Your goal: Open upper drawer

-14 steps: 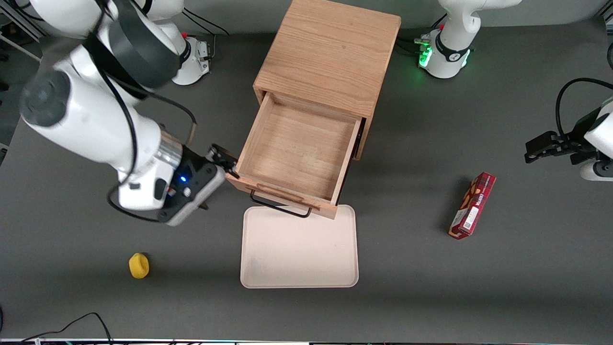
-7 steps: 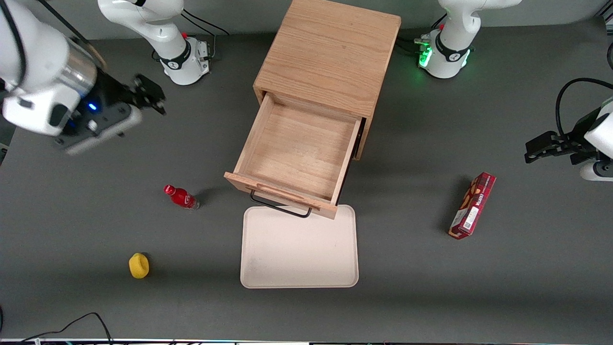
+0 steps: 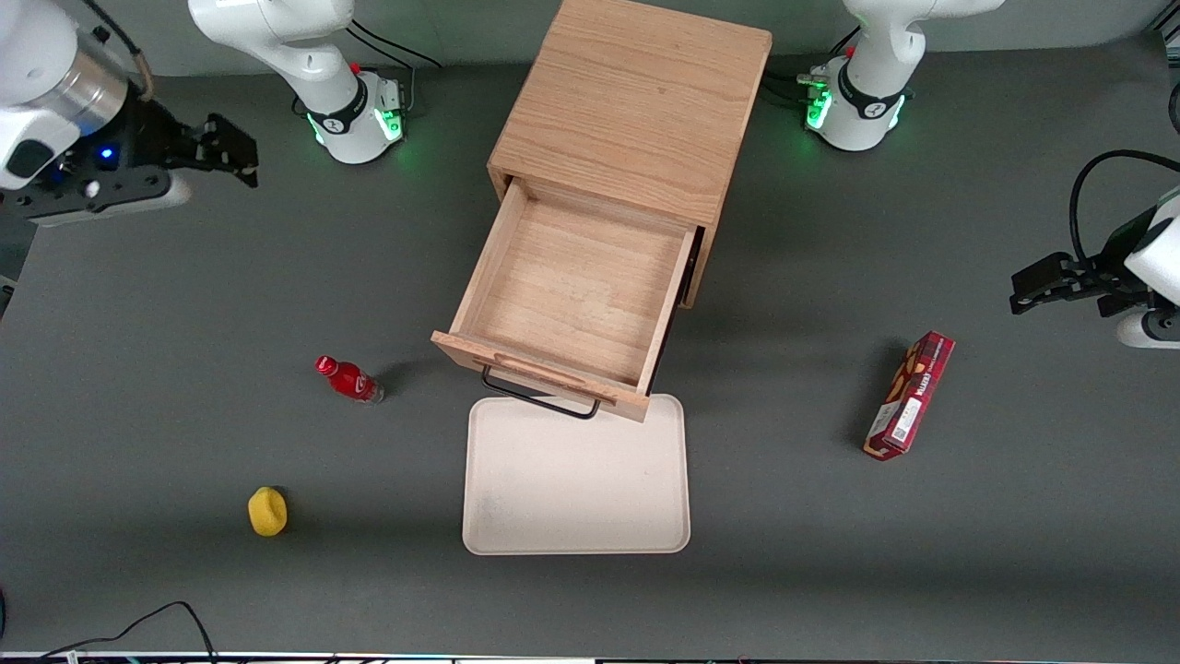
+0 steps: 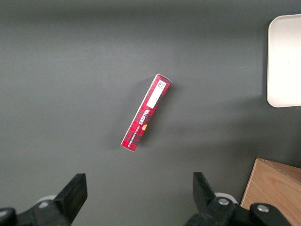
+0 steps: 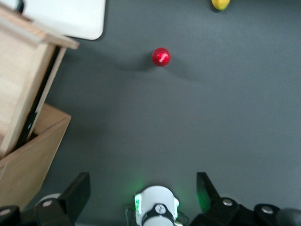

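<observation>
- The upper drawer (image 3: 579,293) stands pulled well out of the oak cabinet (image 3: 636,101), a shallow bare wooden box with nothing in it; its front lip overhangs the near tray's edge.
- A black wire handle (image 3: 539,398) curves below the drawer front.
- The gripper (image 3: 241,152) hangs above the surface (image 3: 184,304) at the working arm's end, well apart from the cabinet, fingers spread with nothing between them.
- A cream tray (image 3: 576,480), flat with rounded corners, lies in front of the drawer, nearer the front camera.
- A red bottle (image 3: 348,379) stands beside the drawer front, apart from it; a yellow lump (image 3: 267,511) lies nearer the camera.
- A red box (image 3: 910,395) lies flat toward the parked arm's end.
- Wide matte grey surface lies open between gripper, bottle and cabinet.
</observation>
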You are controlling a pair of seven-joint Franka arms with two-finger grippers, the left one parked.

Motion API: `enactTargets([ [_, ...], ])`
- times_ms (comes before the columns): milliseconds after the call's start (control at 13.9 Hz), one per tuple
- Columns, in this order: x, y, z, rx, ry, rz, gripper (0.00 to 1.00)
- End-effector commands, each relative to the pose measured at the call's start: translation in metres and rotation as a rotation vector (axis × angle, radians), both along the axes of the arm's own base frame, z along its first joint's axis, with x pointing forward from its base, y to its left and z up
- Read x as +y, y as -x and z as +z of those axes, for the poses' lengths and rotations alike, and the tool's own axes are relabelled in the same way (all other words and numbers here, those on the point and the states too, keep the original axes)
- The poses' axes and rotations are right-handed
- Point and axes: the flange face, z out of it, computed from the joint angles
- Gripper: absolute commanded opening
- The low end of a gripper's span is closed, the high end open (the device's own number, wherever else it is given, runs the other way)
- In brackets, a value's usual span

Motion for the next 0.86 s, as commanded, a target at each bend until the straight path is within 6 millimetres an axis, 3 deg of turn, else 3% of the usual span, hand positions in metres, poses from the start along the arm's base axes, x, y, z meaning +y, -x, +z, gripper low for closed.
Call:
enactTargets([
  [0, -0.038, 0.034, -0.020, -0.028, -0.053, -0.091, 1.00],
  [216, -0.084, 0.027, -0.024, -0.029, -0.061, -0.203, 1.00],
  [576, -0.096, 0.025, -0.020, -0.100, 0.022, -0.277, 1.00],
  [792, -0.107, 0.014, -0.016, -0.127, 0.067, -0.286, 1.00],
])
